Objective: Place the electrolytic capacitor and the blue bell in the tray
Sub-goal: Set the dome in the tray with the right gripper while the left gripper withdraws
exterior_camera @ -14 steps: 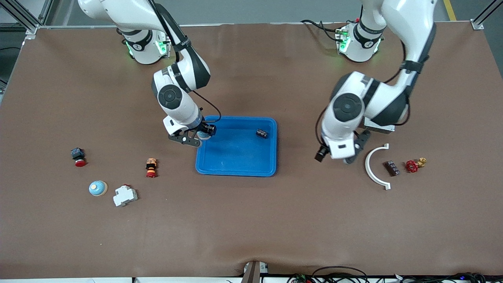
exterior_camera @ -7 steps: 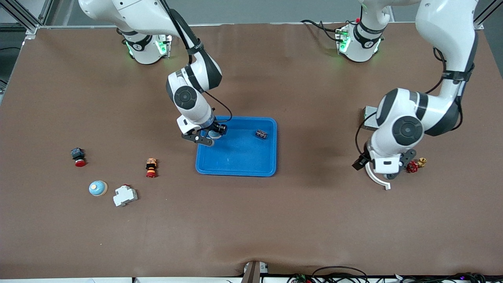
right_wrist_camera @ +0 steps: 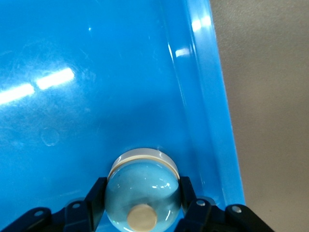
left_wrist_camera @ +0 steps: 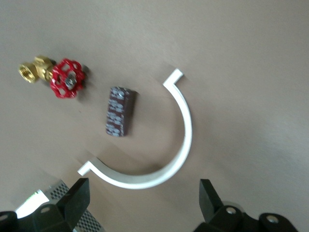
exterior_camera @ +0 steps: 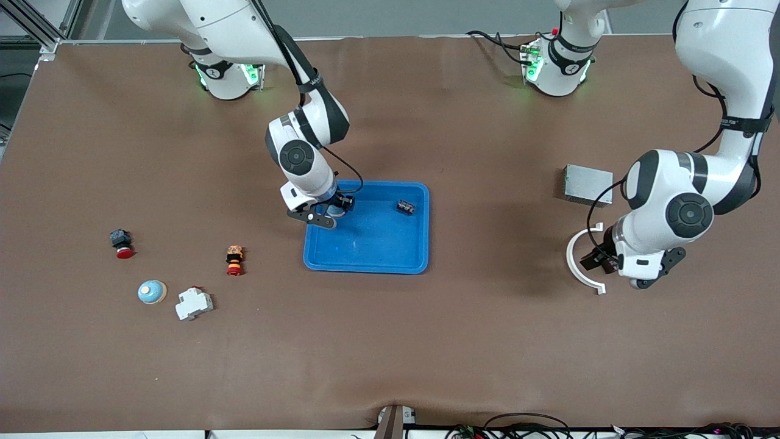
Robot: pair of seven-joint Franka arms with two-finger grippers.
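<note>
Right wrist view tells the story: the right end effector (right_wrist_camera: 143, 205) is clamped on the blue bell (right_wrist_camera: 143, 193), fingers (right_wrist_camera: 95, 195) pressed to either side of its dome, and directly below it is the floor of the blue tray (right_wrist_camera: 203, 92). The tray's rim runs just beside the bell, so this drop sits close to the tray's edge, at the corner toward the right arm's end of the bench (exterior_camera: 390, 341).

Front view confirms it: right end effector (exterior_camera: 329, 214) low over that corner of the tray (exterior_camera: 365, 265), and the electrolytic capacitor (exterior_camera: 406, 207) already lies inside, well apart from that end effector, near the rim toward the left arm's end. So one item looks delivered and the second is above the tray but not let go. What's left, by my read, is the release and a clean lift away.

The left end effector (left_wrist_camera: 140, 205) is moving, spread wide and empty, over the white curved bracket (left_wrist_camera: 159, 145), with a brown block (left_wrist_camera: 119, 111) and a red-handled valve (left_wrist_camera: 60, 79) nearby.

A second, similar-looking bell (exterior_camera: 152, 292) sits untouched on the bench, well apart from both end effectors.
</note>
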